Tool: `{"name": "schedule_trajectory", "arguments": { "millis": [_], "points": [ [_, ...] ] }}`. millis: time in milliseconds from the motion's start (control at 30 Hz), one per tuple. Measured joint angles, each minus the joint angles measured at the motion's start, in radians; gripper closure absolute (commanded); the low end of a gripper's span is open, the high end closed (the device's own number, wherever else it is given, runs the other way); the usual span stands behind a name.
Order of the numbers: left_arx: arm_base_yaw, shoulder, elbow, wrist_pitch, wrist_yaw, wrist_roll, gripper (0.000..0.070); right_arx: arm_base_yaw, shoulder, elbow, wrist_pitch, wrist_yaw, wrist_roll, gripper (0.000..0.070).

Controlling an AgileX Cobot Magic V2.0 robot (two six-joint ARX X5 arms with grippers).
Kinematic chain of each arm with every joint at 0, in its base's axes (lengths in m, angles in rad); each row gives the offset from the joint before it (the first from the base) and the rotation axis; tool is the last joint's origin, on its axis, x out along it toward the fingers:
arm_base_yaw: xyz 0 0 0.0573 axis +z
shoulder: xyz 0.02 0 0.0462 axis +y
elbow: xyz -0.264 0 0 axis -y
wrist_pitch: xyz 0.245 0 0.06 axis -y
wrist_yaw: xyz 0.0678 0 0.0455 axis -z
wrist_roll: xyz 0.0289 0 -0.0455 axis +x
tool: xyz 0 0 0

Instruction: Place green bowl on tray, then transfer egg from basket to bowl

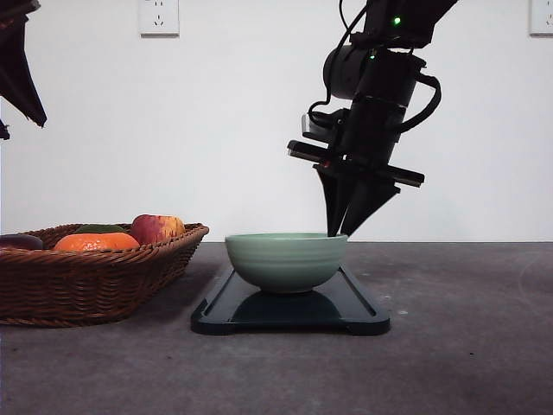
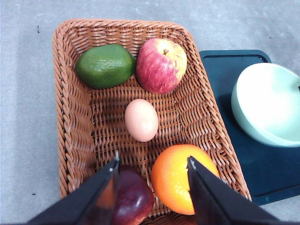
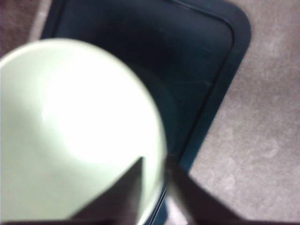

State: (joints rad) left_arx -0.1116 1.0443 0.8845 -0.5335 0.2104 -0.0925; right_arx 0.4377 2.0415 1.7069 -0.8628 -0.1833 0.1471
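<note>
Front view, near to far: tray [image 1: 363,316] sits on the table [image 1: 467,363] w/ the green bowl [image 1: 286,259] resting on it, so step one looks done. Right gripper [image 1: 344,232] is at the bowl's right rim, one finger inside, one outside; in the right wrist view the tips straddle the rim w/ a narrow gap. Can't tell if it's clamped or just let go.

Basket [image 1: 95,281] stands just left of the tray, not touching as far as I can see. Left wrist view: left gripper [image 2: 153,168] hangs over the basket, fingers spread apart, holding nothing. Egg [image 2: 141,120] lies mid-basket on the weave, apart from the apple [image 2: 161,65], the green fruit [image 2: 105,66], the orange [image 2: 180,180] and a dark red fruit [image 2: 133,199].

Handling, my read: egg is light, smooth, rigid but brittle, so prob. slippery and easy to crack. Best grip is across the short middle, pads on both sides, gentle squeeze. Neighbours leave room for the fingers. Bowl is stiff, glazed ceramic; lower the egg in, don't drop it.
</note>
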Motion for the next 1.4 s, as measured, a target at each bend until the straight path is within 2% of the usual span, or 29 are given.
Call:
{"name": "schedule_trajectory", "arguments": {
  "millis": [300,433,533,667,800,933,1200,1400],
  "points": [
    [0.000,0.000,0.000,0.000,0.000,0.000,0.0419,-0.002,-0.044,0.030,-0.038,0.006,0.000,0.0522],
    [0.000,0.000,0.000,0.000,0.000,0.000,0.0419,0.004,-0.176,-0.006,0.007,0.096,-0.001,0.0523],
    [0.000,0.000,0.000,0.000,0.000,0.000,0.0419,0.008,-0.304,-0.131,0.115,0.105,-0.001,0.0524],
    [0.000,0.000,0.000,0.000,0.000,0.000,0.0419,0.012,-0.463,-0.393,0.280,0.104,-0.001,0.0523],
    [0.000,0.000,0.000,0.000,0.000,0.000,0.0419,0.012,-0.645,-0.625,0.382,0.105,-0.001,0.0523],
    [0.000,0.000,0.000,0.000,0.000,0.000,0.0419,0.012,-0.866,-0.781,0.459,0.106,-0.001,0.0523],
    [0.000,0.000,0.000,-0.011,0.000,-0.003,0.0419,0.012,-1.173,-0.973,0.448,0.163,-0.001,0.0523],
    [-0.018,0.000,0.001,-0.037,0.000,-0.009,0.0417,0.012,-1.225,-0.983,0.431,0.207,-0.001,0.0523]
  ]
}}
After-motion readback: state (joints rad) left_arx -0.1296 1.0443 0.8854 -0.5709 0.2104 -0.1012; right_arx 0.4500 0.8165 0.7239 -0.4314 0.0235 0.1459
